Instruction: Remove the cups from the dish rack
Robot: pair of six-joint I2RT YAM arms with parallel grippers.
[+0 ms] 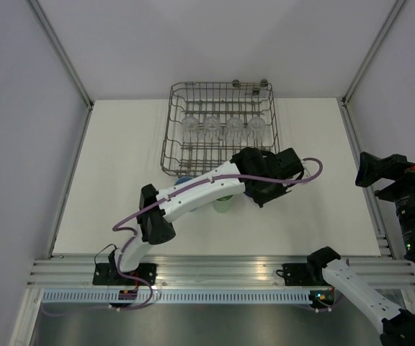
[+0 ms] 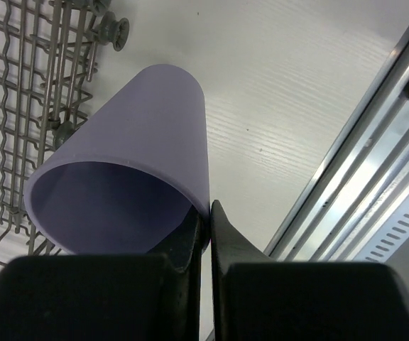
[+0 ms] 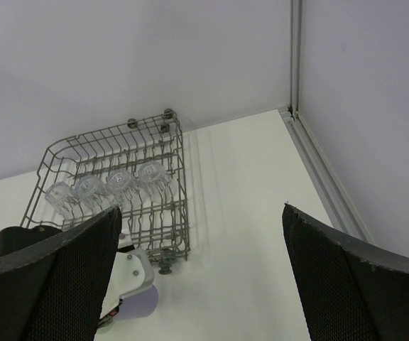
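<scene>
The grey wire dish rack (image 1: 173, 130) stands at the back of the table and holds four clear glasses (image 1: 222, 126) in a row, upside down. They also show in the right wrist view (image 3: 119, 181). My left gripper (image 2: 208, 213) is shut on the rim of the lilac-purple cup (image 2: 140, 163), one finger inside and one outside, just off the rack's near right corner (image 2: 62, 131). In the top view the left gripper (image 1: 264, 184) hides that cup. A green cup (image 1: 223, 207) and a blue cup (image 1: 184, 180) stand on the table by the rack's front, partly under the left arm. My right gripper (image 3: 199, 209) is wide open and empty, high at the right (image 1: 372, 171).
The left arm stretches diagonally across the table's middle (image 1: 193, 198). Grey walls enclose the table (image 1: 106, 180) on three sides. An aluminium rail (image 2: 375, 163) runs along the near edge, well away from the held cup.
</scene>
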